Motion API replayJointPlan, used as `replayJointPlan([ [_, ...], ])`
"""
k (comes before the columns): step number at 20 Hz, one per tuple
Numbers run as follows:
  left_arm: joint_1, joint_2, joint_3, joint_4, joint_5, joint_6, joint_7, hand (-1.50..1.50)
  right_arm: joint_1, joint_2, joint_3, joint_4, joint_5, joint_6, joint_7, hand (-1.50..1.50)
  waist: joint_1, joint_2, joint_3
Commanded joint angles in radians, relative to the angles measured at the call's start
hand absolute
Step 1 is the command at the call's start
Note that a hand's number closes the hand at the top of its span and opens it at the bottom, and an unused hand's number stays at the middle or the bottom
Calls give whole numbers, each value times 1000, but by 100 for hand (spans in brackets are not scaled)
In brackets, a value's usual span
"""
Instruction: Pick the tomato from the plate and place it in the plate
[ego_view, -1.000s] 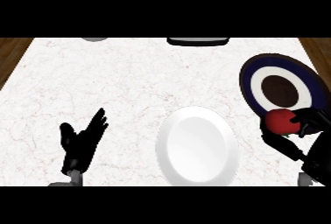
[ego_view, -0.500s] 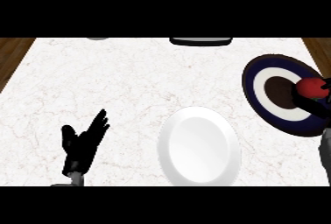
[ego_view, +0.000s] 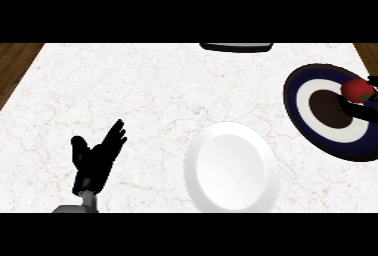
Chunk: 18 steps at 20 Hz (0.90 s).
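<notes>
Head view, looking steeply down on a white marbled counter. The left hand rises from the lower left edge on its grey forearm, palm facing the viewer, fingers straight and spread upward, thumb set apart to the left; it holds nothing and touches no object. The right hand shows only as a few black finger parts at the far right edge, just beside and below the tomato; whether those fingers close on the fruit cannot be told from this view. One tomato is present, red with a small green stem spot, lying over the upper right part of the dark plate, near the plate's white ring. Two plates are present: the dark plate, with a navy rim, white ring and brown centre, at the right edge of the counter, and a plain white plate at lower centre, well apart from the left hand and just beside the dark plate's lower rim. One dark object is cut off by the counter's far edge.
</notes>
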Motion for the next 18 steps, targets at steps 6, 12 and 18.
replayJointPlan([
  [6, -66, 0, 11, 18, 9, -5, 24, 0, -156, -28, 4, 260, 16, 196, -116, -150, 13, 10, 4],
  [12, -20, -4, 5, 42, -5, -8, -35, 0, -145, -7, -153, 272, -143, 301, -303, -150, -5, 4, 4],
  [18, 23, 9, 9, 40, -11, -20, -87, 0, -130, -89, -248, 363, -229, 454, -322, -150, -6, 2, 3],
])
